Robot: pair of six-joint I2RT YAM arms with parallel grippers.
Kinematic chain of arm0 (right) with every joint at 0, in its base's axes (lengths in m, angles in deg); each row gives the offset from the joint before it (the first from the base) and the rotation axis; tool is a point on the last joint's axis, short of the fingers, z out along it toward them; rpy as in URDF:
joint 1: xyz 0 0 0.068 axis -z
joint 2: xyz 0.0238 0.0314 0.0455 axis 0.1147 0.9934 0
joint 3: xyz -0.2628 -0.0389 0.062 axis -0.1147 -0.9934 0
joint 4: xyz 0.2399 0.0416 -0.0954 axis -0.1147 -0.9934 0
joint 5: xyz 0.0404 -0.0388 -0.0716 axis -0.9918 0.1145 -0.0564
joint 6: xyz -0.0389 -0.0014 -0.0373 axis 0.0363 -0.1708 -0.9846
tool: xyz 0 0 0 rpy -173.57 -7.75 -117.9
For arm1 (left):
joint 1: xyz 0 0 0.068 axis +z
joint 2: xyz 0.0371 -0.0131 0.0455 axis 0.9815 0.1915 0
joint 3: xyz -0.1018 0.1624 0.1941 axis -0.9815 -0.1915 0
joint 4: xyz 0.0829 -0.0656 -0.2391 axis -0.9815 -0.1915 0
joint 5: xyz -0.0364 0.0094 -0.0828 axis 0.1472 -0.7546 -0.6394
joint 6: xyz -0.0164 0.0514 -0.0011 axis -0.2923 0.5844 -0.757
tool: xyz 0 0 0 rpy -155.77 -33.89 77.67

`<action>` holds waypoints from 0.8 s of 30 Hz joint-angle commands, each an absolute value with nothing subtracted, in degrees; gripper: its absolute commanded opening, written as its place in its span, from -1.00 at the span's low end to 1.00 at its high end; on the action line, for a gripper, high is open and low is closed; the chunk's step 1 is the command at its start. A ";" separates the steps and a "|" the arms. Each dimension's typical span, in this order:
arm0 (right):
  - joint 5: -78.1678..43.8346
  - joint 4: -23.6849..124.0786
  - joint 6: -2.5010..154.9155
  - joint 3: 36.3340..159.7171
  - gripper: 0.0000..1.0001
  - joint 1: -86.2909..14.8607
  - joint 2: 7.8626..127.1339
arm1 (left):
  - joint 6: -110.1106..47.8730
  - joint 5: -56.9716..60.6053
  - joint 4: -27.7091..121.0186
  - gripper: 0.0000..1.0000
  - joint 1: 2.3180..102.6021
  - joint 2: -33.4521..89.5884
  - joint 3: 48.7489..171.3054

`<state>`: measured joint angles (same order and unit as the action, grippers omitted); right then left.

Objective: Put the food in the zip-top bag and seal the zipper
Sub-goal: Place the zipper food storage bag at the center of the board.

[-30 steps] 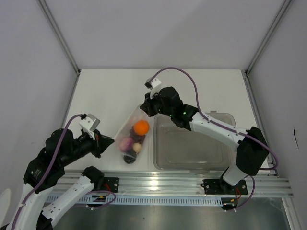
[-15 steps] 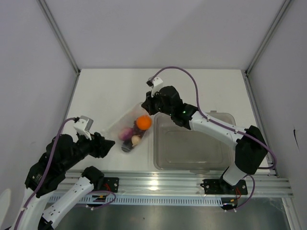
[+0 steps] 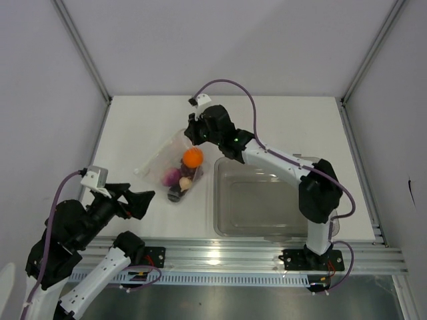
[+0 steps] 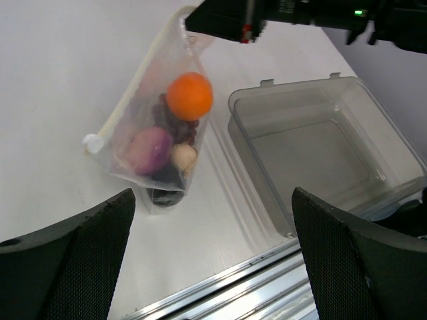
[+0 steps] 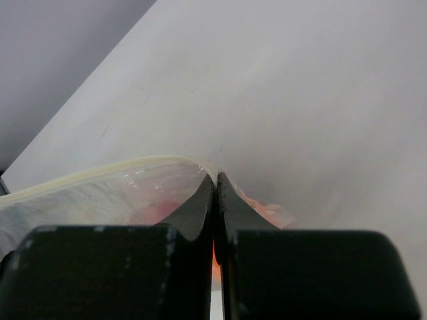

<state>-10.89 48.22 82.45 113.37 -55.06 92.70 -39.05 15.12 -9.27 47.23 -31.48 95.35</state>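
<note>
My two arms are white tubes with black joints. A purple cable (image 3: pixel 223 81) loops over the right arm (image 3: pixel 280 162), and one runs down the left arm (image 3: pixel 70 223). The right hand (image 5: pixel 215 183) and left hand (image 4: pixel 213 197) are black. The left one's fingers (image 4: pixel 73 247) look bumpy, like net.

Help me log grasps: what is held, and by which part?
The right tool pinches the zip-top bag at the far end of its zipper; the left tool holds nothing.

Table (image 3: pixel 133 127): zip-top bag (image 3: pixel 160 163) at centre, zipper (image 3: pixel 157 155) along its left edge. Inside the bag: ball (image 3: pixel 193 157) farthest back, round fruit (image 3: pixel 172 177) and small lump (image 3: pixel 186 183) nearer. Tub (image 3: pixel 267 200) just to the right. Right gripper (image 3: pixel 191 138) on the bag's far corner; left gripper (image 3: pixel 145 200) near-left of the bag, apart.
</note>
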 commanded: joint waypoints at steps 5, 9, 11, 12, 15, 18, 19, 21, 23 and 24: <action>-10.05 45.17 82.48 128.20 -1.00 -52.82 104.62 | -39.67 10.61 -5.72 0.99 47.41 -32.93 93.67; -10.23 42.89 84.15 135.76 -1.00 -51.24 112.78 | -40.02 8.78 -4.76 0.99 47.41 -32.05 92.27; -9.53 42.53 84.95 139.89 -0.94 -50.71 115.25 | -40.37 8.41 -3.88 0.99 47.41 -31.70 91.74; -8.48 42.01 85.73 141.21 -0.90 -50.27 116.48 | -40.63 7.36 -3.44 0.99 47.41 -31.61 91.30; -4.79 40.78 87.14 145.60 -0.67 -49.31 120.44 | -41.07 5.87 -2.21 0.99 47.41 -30.47 90.94; -5.92 41.12 88.37 147.19 -0.07 -48.34 122.38 | -40.72 5.68 -2.29 0.99 47.49 -29.06 91.56; -6.62 41.21 88.20 147.20 0.16 -47.90 122.30 | -40.63 6.55 -2.64 0.99 47.41 -28.80 91.73; -6.28 41.39 87.33 147.02 0.39 -47.81 121.51 | -40.72 7.70 -2.56 0.99 47.41 -28.79 91.56; -6.10 40.95 85.13 147.28 0.71 -47.81 119.94 | -41.86 9.72 -2.47 0.99 47.49 -28.62 91.03; -6.01 40.34 84.43 147.81 0.81 -47.81 119.23 | -42.30 10.34 -2.64 0.99 47.49 -28.44 90.94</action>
